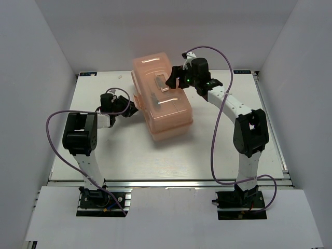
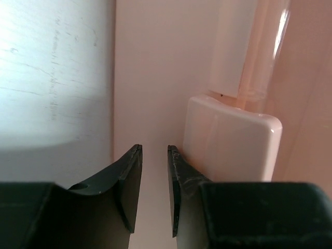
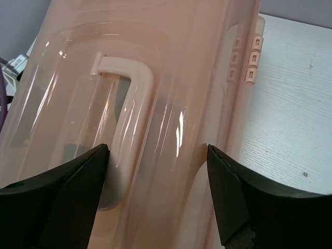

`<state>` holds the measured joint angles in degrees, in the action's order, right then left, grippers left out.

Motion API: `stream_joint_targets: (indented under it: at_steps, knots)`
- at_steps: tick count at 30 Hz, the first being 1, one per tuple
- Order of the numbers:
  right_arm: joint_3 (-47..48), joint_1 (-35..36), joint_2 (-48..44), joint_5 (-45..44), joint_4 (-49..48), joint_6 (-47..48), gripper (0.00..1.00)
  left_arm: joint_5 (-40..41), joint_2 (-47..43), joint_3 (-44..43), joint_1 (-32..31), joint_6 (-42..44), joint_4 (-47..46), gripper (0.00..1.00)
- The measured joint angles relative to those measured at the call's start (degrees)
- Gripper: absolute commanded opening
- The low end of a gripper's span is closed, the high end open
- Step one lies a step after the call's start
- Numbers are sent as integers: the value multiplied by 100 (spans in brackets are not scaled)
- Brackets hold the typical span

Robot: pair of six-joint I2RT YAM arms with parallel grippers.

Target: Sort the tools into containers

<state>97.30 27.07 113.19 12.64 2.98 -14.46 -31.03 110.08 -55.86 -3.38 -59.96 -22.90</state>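
1. Top view: left arm (image 1: 82,136) rises from the lower-left base, folds at the elbow and reaches right, low over the table (image 1: 129,161). The left gripper (image 1: 133,109) sits against the left side of the toolbox (image 1: 161,98).
2. Right arm (image 1: 250,132) rises from the lower-right base and stretches up-left. The right gripper (image 1: 173,79) holds the lid at the handle (image 3: 129,98).
3. Left jaws: a narrow gap, nothing between them. The front latch (image 2: 228,140) is just right of the right-hand finger.
4. Right jaws: wide apart and gripping the lid, one finger just beside the handle, the other over the lid's ridge.
5. Toolbox: salmon-pink, lid down, upper centre of the table, set at a slant.
6. Tags (image 1: 85,74) at the far table corners are too small to read
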Motion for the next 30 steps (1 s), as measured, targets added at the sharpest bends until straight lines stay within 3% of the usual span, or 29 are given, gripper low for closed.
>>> stream_joint_targets:
  at_steps: [10, 19, 25, 30]
  knots:
    - [-68, -44, -59, 17, -4, 48, 69, -905, 911, 282, 197, -1657, -2417, 41]
    - [-68, -79, -59, 81, -2, 118, 68, -1335, 1233, 636, 212, -2780, -4015, 32]
    - [-68, -76, -59, 140, -4, 151, 68, -1475, 1233, 901, 212, -3106, -4334, 31]
    - [-68, -74, -59, 131, -2, 177, 68, -1589, 1182, 964, 212, -3143, -4365, 23]
